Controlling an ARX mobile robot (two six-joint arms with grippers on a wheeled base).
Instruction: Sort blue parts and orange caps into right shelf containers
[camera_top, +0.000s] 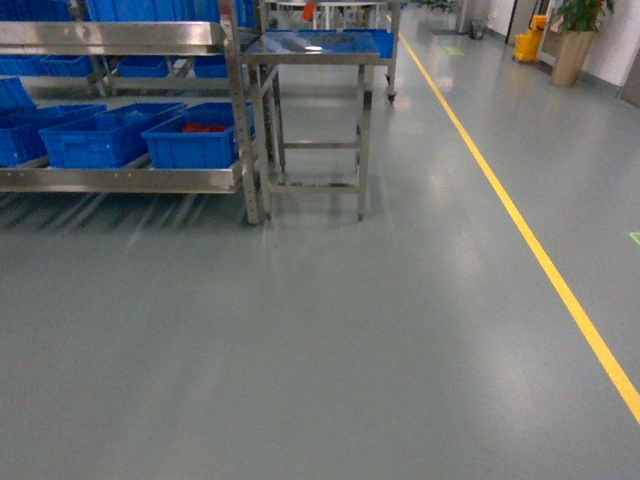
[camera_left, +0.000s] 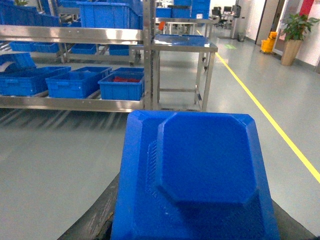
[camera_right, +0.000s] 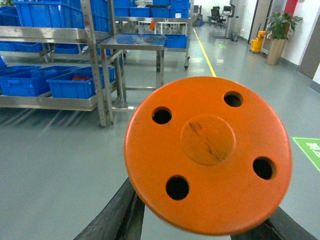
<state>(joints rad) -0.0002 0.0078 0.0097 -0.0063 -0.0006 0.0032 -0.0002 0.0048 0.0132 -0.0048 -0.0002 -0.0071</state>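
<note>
In the left wrist view a big blue part (camera_left: 200, 170) with a raised octagonal face fills the foreground. My left gripper (camera_left: 195, 231) is shut on it, dark fingers (camera_left: 107, 210) showing at either side. My right gripper (camera_right: 200, 231) is shut on an orange cap (camera_right: 207, 155), a round disc with several holes. Neither gripper shows in the head view. Bright-blue crates stand on the low shelf at the left; the rightmost crate (camera_top: 195, 145) (camera_left: 121, 86) (camera_right: 75, 87) holds orange-red pieces (camera_top: 203, 127).
The steel shelf frame (camera_top: 130, 178) runs along the left, with a steel table (camera_top: 315, 50) beside its right end. A yellow floor line (camera_top: 540, 255) crosses the grey floor at the right. A potted plant (camera_top: 575, 40) stands far back right.
</note>
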